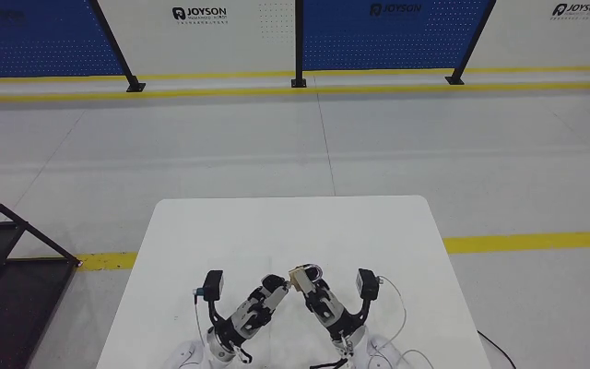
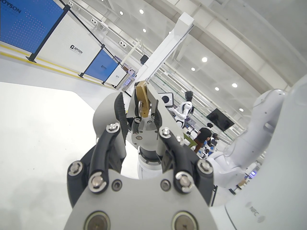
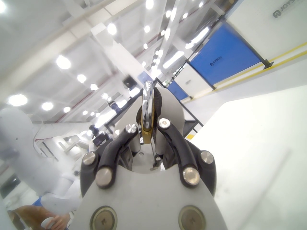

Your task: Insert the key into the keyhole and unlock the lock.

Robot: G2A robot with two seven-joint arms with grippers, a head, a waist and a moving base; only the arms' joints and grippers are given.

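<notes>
Logged grey hall floor with yellow lines across the top view, blue-and-white partition panels standing along 12 o'clock. Noted black metal frame at 9 o'clock, just beside the table. Found white rectangular table filling the 6 o'clock half, with its bare surface stretching toward 12 o'clock.

Placed both white-and-black arms at the table's 6 o'clock edge: left arm angled in from 7 o'clock, right arm from 5 o'clock, tips converging near the middle of that edge.

Read right gripper as closed: grey fingers with black ribbed pads pressed against both flat sides of the brass padlock with chrome shackle. Saw chrome part toward the fingertips and brass part nearer the palm.

Read left gripper as partly spread: ribbed pads standing apart, padlock visible in the gap between them. Could not tell whether either pad touches it.

Located padlock in top view between the two tips, at 11 o'clock of the right gripper and 2 o'clock of the left, held off the tabletop.

Spotted small round silver piece lying against the brass body in the left wrist view. Possibly the key, but too hidden to confirm
</notes>
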